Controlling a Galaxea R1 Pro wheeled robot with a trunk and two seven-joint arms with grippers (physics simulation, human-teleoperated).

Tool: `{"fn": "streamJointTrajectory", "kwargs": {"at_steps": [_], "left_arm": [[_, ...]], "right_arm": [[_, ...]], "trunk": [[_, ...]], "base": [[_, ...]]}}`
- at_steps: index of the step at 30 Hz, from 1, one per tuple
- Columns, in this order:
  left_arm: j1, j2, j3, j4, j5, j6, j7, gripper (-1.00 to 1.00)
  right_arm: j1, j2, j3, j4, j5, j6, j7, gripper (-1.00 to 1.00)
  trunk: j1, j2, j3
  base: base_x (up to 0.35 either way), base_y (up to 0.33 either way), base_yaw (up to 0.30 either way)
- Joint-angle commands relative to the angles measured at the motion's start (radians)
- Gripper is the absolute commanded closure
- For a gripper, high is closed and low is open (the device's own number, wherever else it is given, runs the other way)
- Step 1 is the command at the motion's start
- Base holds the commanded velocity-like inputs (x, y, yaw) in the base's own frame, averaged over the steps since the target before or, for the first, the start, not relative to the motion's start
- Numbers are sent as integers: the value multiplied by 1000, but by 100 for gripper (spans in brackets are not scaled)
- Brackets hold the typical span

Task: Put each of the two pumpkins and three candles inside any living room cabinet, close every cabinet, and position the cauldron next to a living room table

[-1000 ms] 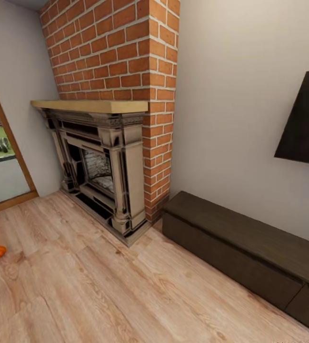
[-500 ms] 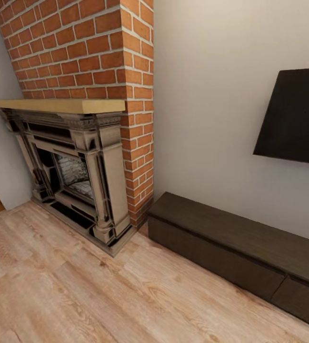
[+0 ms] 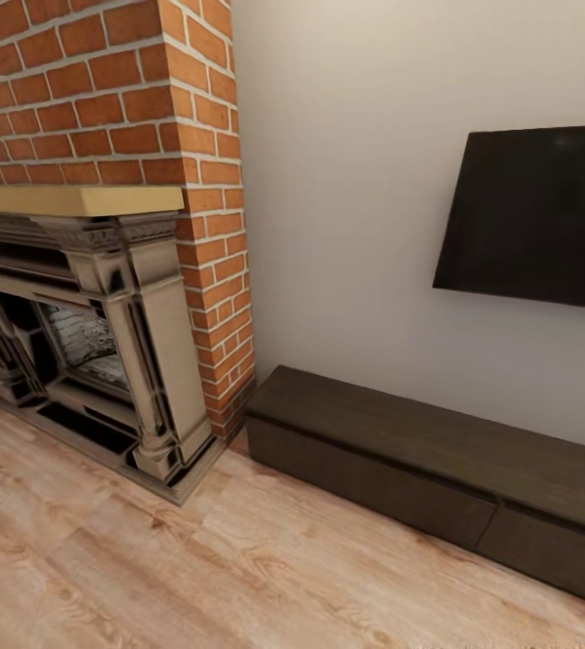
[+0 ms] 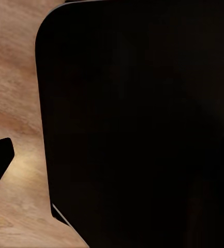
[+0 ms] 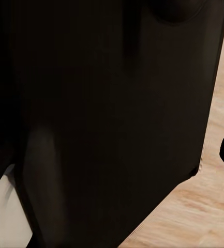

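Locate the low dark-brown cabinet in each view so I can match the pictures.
Head view: cabinet at lower right, against the wall, under the black screen, right of the brick fireplace.
Left wrist view: a dark panel close to the camera, over wooden floor.
Right wrist view: a similar dark panel over that floor.
Shared landmark: the wooden floor.

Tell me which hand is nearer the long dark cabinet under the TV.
Cannot tell. The cabinet runs along the wall ahead, right of the fireplace; both wrist views face a dark panel over wood floor, placing neither hand against it.
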Motion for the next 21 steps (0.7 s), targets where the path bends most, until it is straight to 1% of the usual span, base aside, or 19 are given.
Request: {"fn": "streamJointTrajectory", "kwargs": {"at_steps": [1,8,21], "left_arm": [[0,0,0,0,0,-3,-1,-100],[0,0,0,0,0,-3,-2,-100],[0,-2,-1,0,0,-4,-2,-100]], "right_arm": [[0,0,0,0,-1,0,0,-100],[0,-1,0,0,-1,0,0,-100],[1,-4,0,0,-1,-2,0,-100]], "trunk": [[0,0,-1],[0,0,-4],[0,0,-8]], "base": [[135,75,-274],[180,142,-274],[235,220,-274]]}}
